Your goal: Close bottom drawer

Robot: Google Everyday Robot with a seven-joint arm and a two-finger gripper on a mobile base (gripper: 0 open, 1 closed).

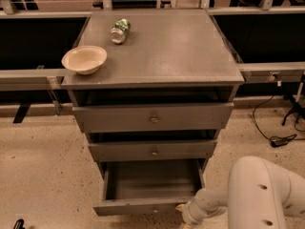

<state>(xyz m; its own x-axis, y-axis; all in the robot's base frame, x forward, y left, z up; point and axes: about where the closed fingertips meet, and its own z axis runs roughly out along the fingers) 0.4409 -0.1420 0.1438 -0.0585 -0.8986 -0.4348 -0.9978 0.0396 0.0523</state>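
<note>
The bottom drawer (143,205) is the lowest of three grey drawers in the cabinet (157,46). It stands pulled out, and its plain grey box interior (152,179) shows empty. Its slim front panel faces me near the bottom edge of the view. My gripper (182,212) sits at the right end of that front panel, low at the bottom edge, at the end of my white arm (257,194). Its tip is right against the panel's right corner.
A cream bowl (84,59) and a green can (119,30) lying on its side rest on the cabinet top. The top drawer (153,117) and middle drawer (153,150) stand slightly ajar. Black cables (281,138) lie on the floor at right.
</note>
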